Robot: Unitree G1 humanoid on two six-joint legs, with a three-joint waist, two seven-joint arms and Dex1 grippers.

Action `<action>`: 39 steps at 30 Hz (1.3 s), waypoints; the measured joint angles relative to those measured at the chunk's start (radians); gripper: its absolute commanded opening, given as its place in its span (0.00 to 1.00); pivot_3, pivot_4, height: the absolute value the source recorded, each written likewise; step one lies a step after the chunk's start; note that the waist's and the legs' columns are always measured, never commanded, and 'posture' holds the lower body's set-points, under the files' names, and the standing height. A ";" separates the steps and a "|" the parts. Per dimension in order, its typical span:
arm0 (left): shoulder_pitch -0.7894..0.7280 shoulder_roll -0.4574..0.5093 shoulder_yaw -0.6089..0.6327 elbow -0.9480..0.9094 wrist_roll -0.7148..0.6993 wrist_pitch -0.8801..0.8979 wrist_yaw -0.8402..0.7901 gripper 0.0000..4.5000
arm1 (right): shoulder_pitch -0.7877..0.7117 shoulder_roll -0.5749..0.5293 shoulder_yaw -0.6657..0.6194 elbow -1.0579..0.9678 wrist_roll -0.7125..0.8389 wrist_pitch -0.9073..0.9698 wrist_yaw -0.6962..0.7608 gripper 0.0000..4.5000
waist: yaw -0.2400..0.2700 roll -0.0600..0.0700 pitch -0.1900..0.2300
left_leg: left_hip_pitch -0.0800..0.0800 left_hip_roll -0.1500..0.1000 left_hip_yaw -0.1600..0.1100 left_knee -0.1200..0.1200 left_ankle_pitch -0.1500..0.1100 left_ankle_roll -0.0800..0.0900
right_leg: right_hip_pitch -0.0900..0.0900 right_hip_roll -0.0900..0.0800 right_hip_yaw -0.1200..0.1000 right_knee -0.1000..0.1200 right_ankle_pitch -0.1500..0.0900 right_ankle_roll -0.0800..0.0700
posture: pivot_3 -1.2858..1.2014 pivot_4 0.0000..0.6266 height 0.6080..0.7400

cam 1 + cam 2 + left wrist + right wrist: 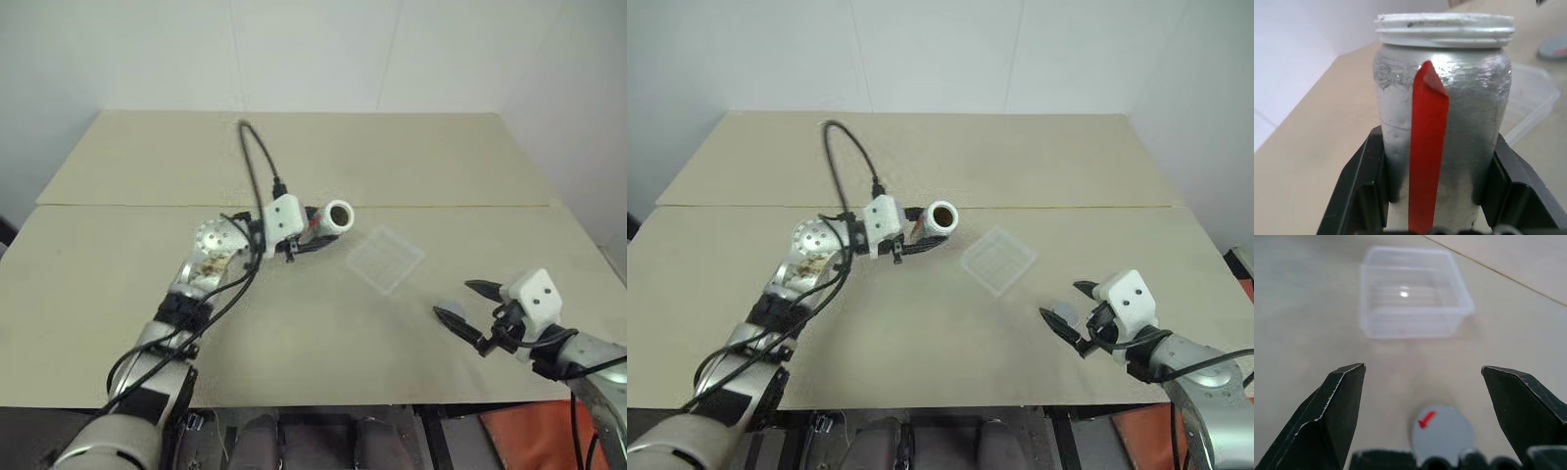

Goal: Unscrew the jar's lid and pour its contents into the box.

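My left gripper [306, 233] is shut on the silver-grey jar [333, 217], which has a red stripe [1426, 147]. The jar is held roughly upright above the table. Its lidless mouth [942, 216] points up, not toward the clear box [385, 258], and stops just short of the box's near corner. The contents are hidden inside the jar. The grey lid [1444, 433] with its red mark lies flat on the table to the right of the box. My right gripper [462, 301] hovers over it, open, with nothing between the fingers.
The tan table [294, 333] has a seam [441, 206] running across it behind the box. A black cable [253, 162] loops up above my left wrist. The table's right edge is near my right arm, and a white wall stands behind.
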 measured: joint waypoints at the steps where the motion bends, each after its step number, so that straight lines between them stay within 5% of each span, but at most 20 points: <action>1: -0.037 -0.008 -0.012 0.054 0.029 -0.050 0.004 0.44 | 0.001 -0.001 -0.003 -0.022 0.007 0.008 -0.002 0.99 | 0.000 0.000 0.000 | 0.000 0.000 0.000 0.000 0.000 0.000 | 0.000 0.000 0.000 0.000 0.000 0.000 | 0.52 0.24 1.00; 12: -0.339 -0.091 -0.173 0.518 0.391 -0.370 0.352 0.44 | 0.063 0.003 -0.032 -0.152 0.043 0.111 -0.065 0.99 | 0.003 -0.002 0.001 | -0.002 -0.001 -0.001 0.000 0.000 0.000 | -0.001 -0.001 -0.001 -0.001 0.000 0.001 | 0.52 0.24 1.00; 21: -0.549 -0.131 -0.545 0.624 0.919 -0.429 1.059 0.44 | 0.081 0.029 -0.030 -0.181 0.043 0.139 -0.113 0.99 | 0.010 -0.005 0.003 | -0.003 -0.001 -0.001 0.000 0.000 0.000 | -0.002 -0.001 -0.001 -0.001 0.000 0.002 | 0.52 0.24 1.00; 28: -0.581 -0.190 -0.794 0.687 1.203 -0.347 1.450 0.44 | 0.087 0.040 -0.030 -0.207 0.061 0.153 -0.134 0.99 | 0.010 -0.006 0.004 | -0.004 -0.001 -0.001 0.000 0.000 0.000 | -0.004 -0.001 0.000 0.000 0.000 0.002 | 0.52 0.24 1.00; 39: -0.620 -0.210 -0.864 0.730 1.286 -0.264 1.592 0.44 | 0.092 0.048 -0.038 -0.226 0.106 0.156 -0.163 0.99 | 0.020 -0.006 0.004 | -0.017 -0.001 0.001 0.006 0.000 0.000 | -0.017 -0.002 0.000 0.005 0.000 0.002 | 0.52 0.24 1.00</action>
